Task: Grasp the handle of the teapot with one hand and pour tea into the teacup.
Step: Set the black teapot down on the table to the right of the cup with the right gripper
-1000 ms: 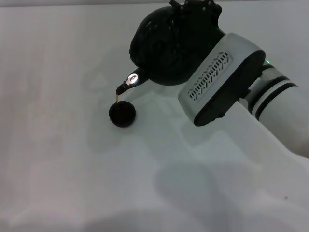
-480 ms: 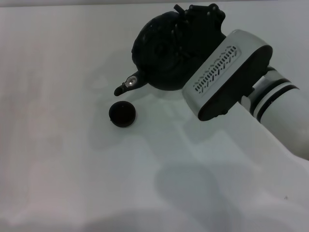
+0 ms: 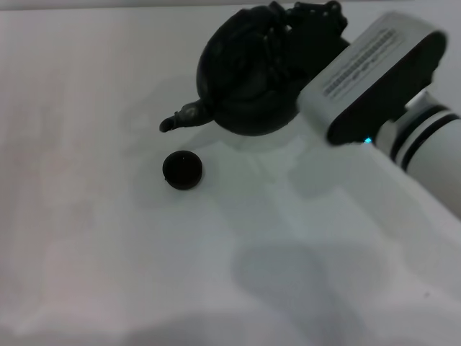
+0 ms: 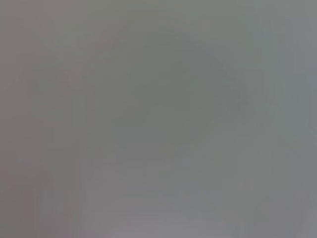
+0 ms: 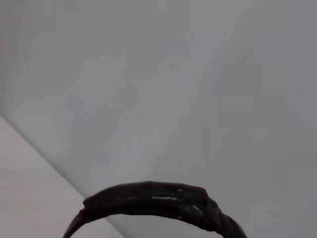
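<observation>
Right tool (image 3: 306,29) clamped on the handle (image 5: 153,201), holding the teapot (image 3: 245,76) above the desk (image 3: 108,252) at its far side. Spout (image 3: 176,119) points left, just beyond the teacup (image 3: 181,170), no contact. Left tool not visible.

Your teacup (image 3: 181,169) sits on the desk (image 3: 86,238), nearer you than the teapot (image 3: 241,76), whose spout points left, just behind and above it.
</observation>
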